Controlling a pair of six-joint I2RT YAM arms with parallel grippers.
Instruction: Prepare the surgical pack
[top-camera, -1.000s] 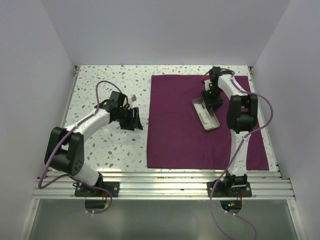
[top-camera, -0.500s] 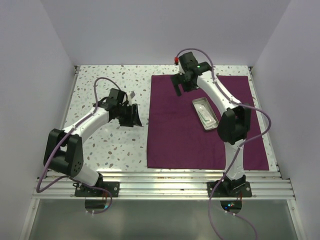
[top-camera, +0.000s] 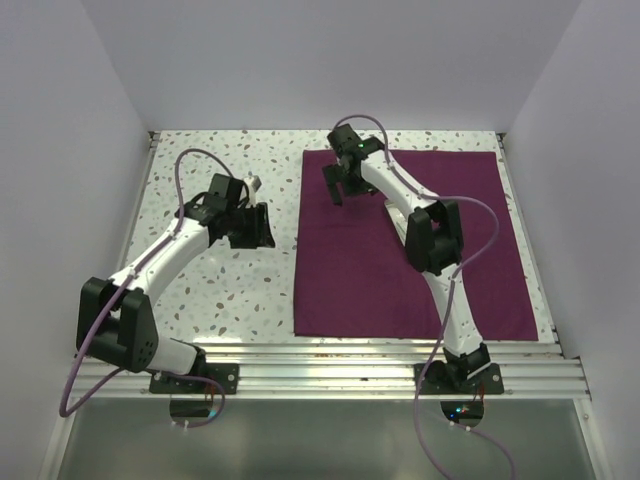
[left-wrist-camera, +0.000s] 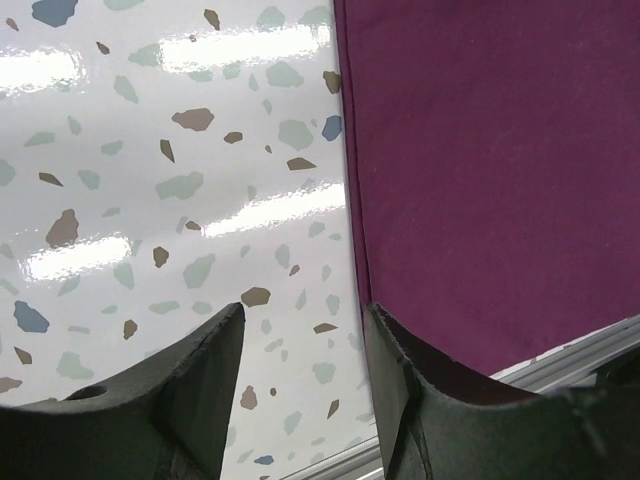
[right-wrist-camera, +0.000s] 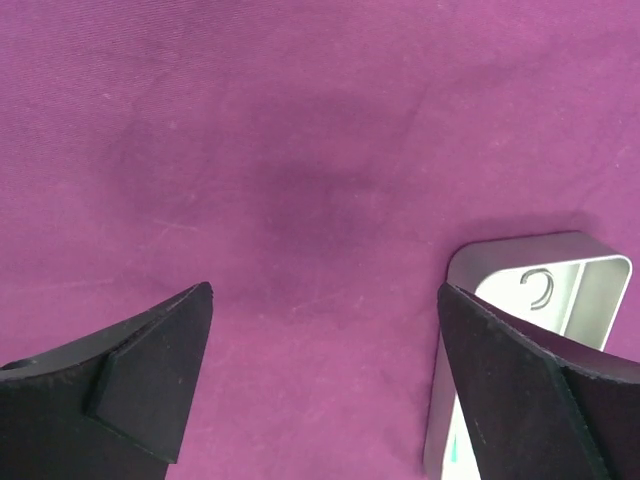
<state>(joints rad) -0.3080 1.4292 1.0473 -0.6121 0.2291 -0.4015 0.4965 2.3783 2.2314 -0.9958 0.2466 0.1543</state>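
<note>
Right tool (right-wrist-camera: 325, 335) (jaws wide) hovers over cloth (right-wrist-camera: 300, 150), tray (right-wrist-camera: 505, 285) just beside.

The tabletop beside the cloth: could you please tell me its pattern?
The tabletop is white with grey-green, brown and blue flecks, clearest in the left wrist view.

Cloth (right-wrist-camera: 300, 150): dark magenta woven fabric, matt, with faint creases and pale scuff lines.
Table (left-wrist-camera: 150, 200): white speckled top, smooth, high gloss, bright light streaks reflected.
Tray (right-wrist-camera: 585, 300): pale grey-white plastic, dull, smooth rounded rim.
Right gripper (right-wrist-camera: 325, 290) and left gripper (left-wrist-camera: 305, 310): black matt fingers (right-wrist-camera: 150, 380), plastic-looking; the left ones are slightly rough along the inner edges.
Rails (top-camera: 320, 365): silvery metal, dull sheen.
</note>
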